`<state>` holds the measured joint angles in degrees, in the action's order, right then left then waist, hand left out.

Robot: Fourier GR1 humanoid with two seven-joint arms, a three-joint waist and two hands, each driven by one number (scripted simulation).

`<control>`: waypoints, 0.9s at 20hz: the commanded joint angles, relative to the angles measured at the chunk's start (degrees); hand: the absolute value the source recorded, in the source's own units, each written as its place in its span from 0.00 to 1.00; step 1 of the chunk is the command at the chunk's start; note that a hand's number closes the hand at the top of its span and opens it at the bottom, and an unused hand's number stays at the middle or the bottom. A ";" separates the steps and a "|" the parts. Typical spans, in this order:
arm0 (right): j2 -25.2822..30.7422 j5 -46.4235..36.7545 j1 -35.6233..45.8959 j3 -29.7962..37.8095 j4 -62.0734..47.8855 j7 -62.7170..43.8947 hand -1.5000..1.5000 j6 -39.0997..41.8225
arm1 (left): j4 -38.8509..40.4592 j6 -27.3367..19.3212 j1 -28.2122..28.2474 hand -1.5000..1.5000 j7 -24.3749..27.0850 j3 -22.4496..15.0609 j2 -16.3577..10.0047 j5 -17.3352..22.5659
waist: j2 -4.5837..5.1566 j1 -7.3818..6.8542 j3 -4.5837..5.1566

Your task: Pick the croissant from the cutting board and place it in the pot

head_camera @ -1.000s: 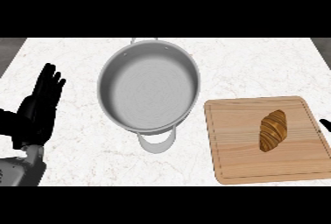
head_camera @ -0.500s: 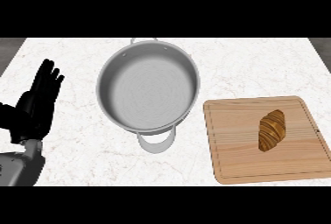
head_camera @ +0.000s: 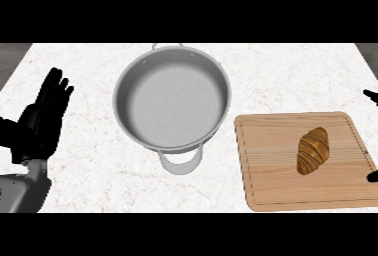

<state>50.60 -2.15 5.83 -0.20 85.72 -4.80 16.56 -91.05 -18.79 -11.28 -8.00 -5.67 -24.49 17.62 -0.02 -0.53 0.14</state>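
Note:
A golden-brown croissant (head_camera: 313, 150) lies on the right half of the wooden cutting board (head_camera: 273, 170) at the lower right. The empty steel pot (head_camera: 171, 97) stands left of the board, with one handle pointing toward me. Only two black tips of my right hand (head_camera: 371, 95) show at the right edge, one above the board and one by its right side, spread wide apart and clear of the croissant. My left hand (head_camera: 43, 120) rests open at the far left with its fingers up, away from the pot.
The white marble counter (head_camera: 88, 190) runs around the pot and the board. A dark strip marks the counter's left edge at the top left corner.
The right hand left the view half a second ago and now shows again as two spread tips at the right edge. The left hand has drifted slightly.

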 commanded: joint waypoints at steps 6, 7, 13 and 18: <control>-8.38 -5.61 1.72 -4.22 5.55 -13.03 0.00 2.87 | -0.79 1.71 -0.33 0.50 -2.74 3.52 1.35 -1.78 | -0.01 0.52 -0.14; -8.21 -3.90 3.87 -2.66 6.36 -16.08 0.00 6.07 | -1.71 1.05 -0.79 0.50 -4.00 2.78 2.55 -3.05 | -0.01 0.51 -0.13; -12.14 -11.00 -0.32 -3.82 7.24 -15.34 0.00 5.08 | -0.65 2.72 0.68 0.50 -1.32 3.22 4.97 -5.62 | -0.01 0.75 -0.14; -15.02 -16.53 0.77 -3.81 3.49 -16.71 0.00 3.92 | 1.23 4.40 -1.86 0.50 -1.80 5.71 5.22 -5.65 | 0.02 0.65 -0.15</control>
<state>37.27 -14.55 8.57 -4.60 90.61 -22.60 21.49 -91.00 -15.16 -11.62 -9.52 -1.01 -20.16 12.83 0.00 -0.01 0.02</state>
